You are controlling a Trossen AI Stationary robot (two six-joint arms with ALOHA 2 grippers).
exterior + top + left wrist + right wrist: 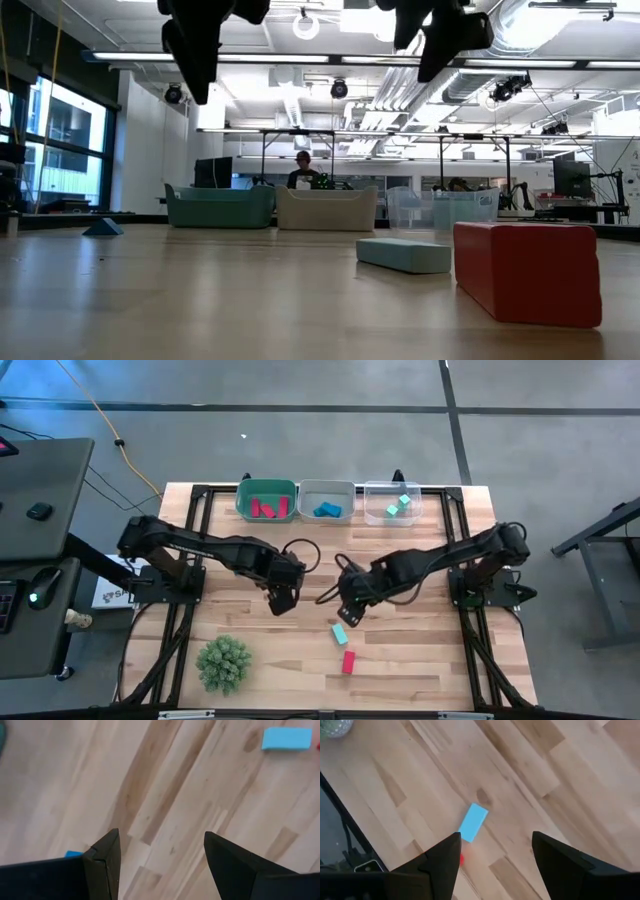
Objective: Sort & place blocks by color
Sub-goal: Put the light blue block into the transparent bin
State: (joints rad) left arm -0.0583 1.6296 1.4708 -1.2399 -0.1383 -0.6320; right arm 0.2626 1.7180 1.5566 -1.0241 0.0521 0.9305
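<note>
Overhead, both claws [281,600] [349,611] open, empty above pale wooden table [420,660]; bright workshop behind.

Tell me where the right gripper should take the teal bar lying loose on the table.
Probably from straight above, across the teal bar's two long sides at mid-length: it lies flat, with clear wood along both. The red bar sits just off one end. The open right gripper is close by.

Both arms reach inward above mid-table, left gripper [281,600] and right gripper [349,612] apparently empty, fingers spread.
</note>
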